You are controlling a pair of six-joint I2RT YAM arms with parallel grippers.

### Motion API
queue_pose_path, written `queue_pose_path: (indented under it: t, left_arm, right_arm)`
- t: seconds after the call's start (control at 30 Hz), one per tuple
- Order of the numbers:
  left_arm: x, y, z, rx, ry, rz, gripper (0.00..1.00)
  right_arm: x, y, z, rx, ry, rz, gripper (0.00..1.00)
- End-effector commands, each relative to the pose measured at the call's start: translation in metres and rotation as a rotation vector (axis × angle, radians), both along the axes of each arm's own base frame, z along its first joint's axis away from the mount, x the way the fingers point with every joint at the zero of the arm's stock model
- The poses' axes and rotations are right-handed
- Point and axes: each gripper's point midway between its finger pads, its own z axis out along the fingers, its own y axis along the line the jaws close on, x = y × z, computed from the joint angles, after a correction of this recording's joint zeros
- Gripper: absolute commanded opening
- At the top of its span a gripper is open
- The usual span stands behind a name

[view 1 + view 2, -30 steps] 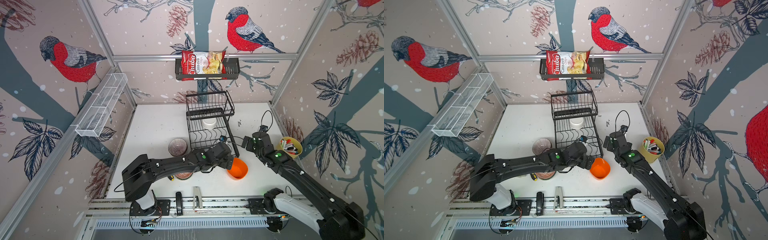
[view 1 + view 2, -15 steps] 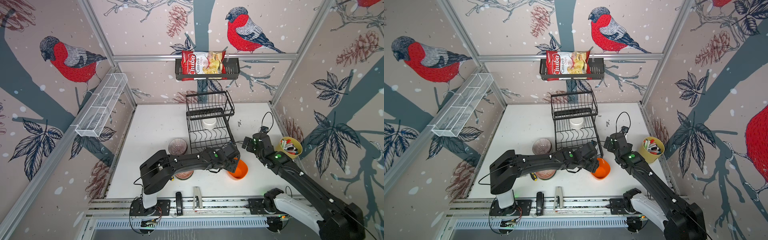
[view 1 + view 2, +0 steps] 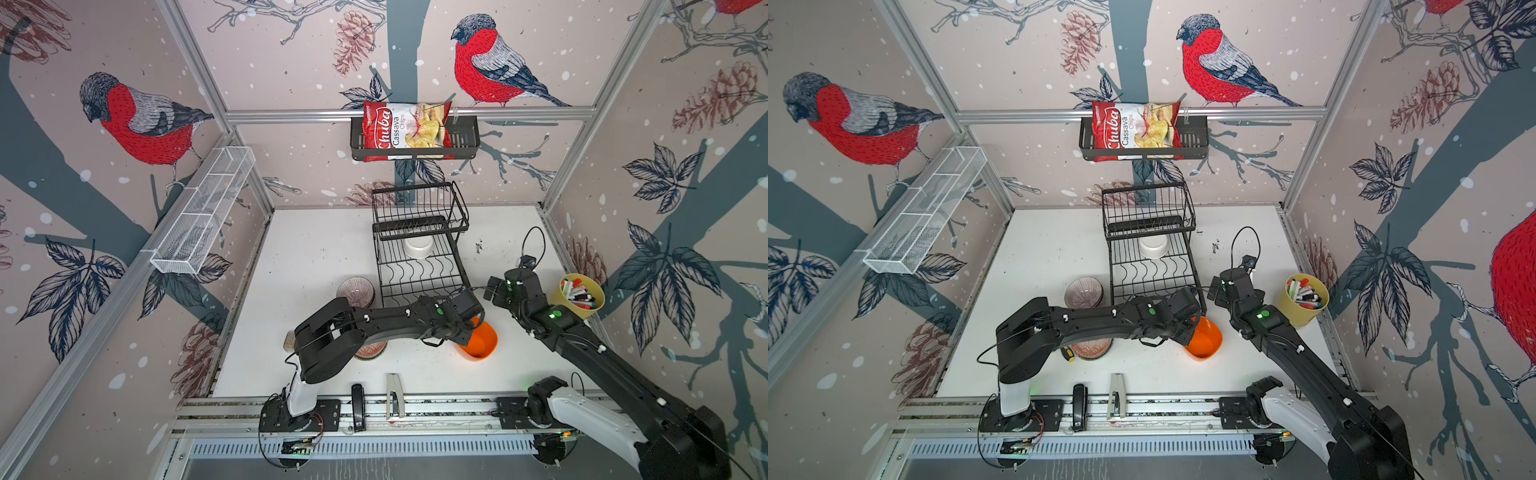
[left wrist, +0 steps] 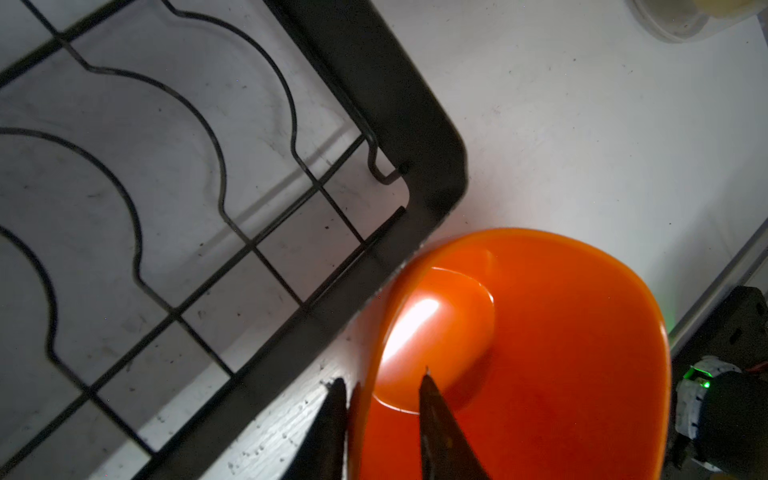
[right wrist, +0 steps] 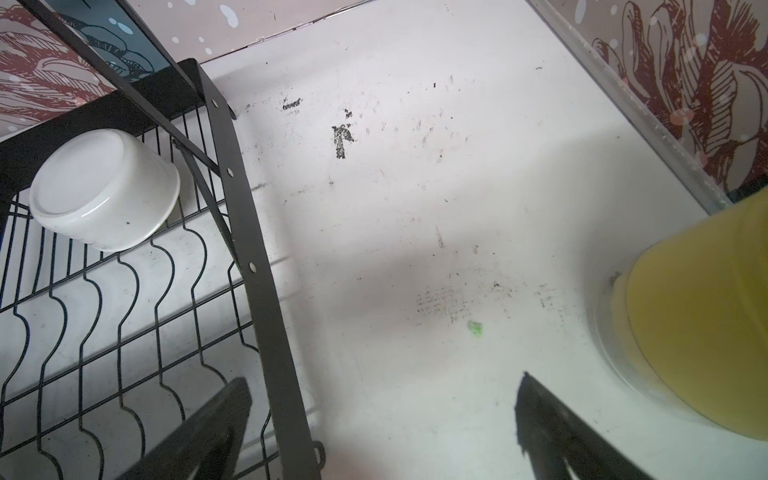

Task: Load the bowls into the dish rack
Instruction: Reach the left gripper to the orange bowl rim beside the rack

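Presently, item by item.

- Left gripper (image 4: 382,376): reaches across to the orange bowl (image 3: 480,343). Its jaws, wide a second ago, are now closing around the bowl's rim, one finger inside and one outside. The left arm's elbow has swung from the left side in toward the middle of the table.
- Orange bowl: on the table, tilted, just beside the near right corner of the dish rack (image 3: 419,227). It is in nearly the same place as before.
- Right gripper (image 5: 382,436): unchanged, jaws spread wide and holding nothing. It hangs by the rack's right edge, between the rack and the yellow cup (image 3: 577,297) of markers.
- White bowl (image 3: 419,248): upside down on the rack's lower tray, beneath the raised basket tier.
- Mauve-striped bowl (image 3: 355,291): on the table, touching or just beside the rack's left front corner.
- Orange-patterned bowl (image 3: 372,351): on the table, mostly hidden under the left arm.
- Table (image 3: 316,257): white, scuffed with dark marks.
- Room: walls papered with red-breasted birds, pine cones and leaves.
- White mesh shelf (image 3: 203,216): on the left wall.
- Black wall basket (image 3: 467,137): on the back wall, holding a red chips bag (image 3: 403,129).
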Motion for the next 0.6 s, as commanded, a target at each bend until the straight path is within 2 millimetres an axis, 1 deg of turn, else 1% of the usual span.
queue_pose_path:
  t: [0.0, 0.1, 0.23, 0.43, 0.57]
  left_arm:
    - [0.002, 0.004, -0.001, 0.030, -0.018, -0.003, 0.20]
    - [0.004, 0.008, -0.002, 0.049, -0.031, 0.002, 0.07]
    - [0.005, 0.010, -0.003, 0.062, -0.038, -0.002, 0.00]
    - [0.002, 0.006, 0.008, 0.018, -0.046, -0.027, 0.00]
    - [-0.002, -0.001, 0.025, -0.057, -0.064, -0.072, 0.00]
  right_arm:
    - [0.003, 0.000, 0.007, 0.017, -0.030, -0.014, 0.99]
    - [0.004, 0.000, 0.009, 0.019, -0.036, -0.018, 1.00]
    - [0.004, -0.001, 0.010, 0.022, -0.040, -0.019, 0.99]
    - [0.004, 0.000, 0.011, 0.026, -0.038, -0.013, 1.00]
    - [0.004, 0.004, 0.012, 0.037, -0.038, 0.002, 0.99]
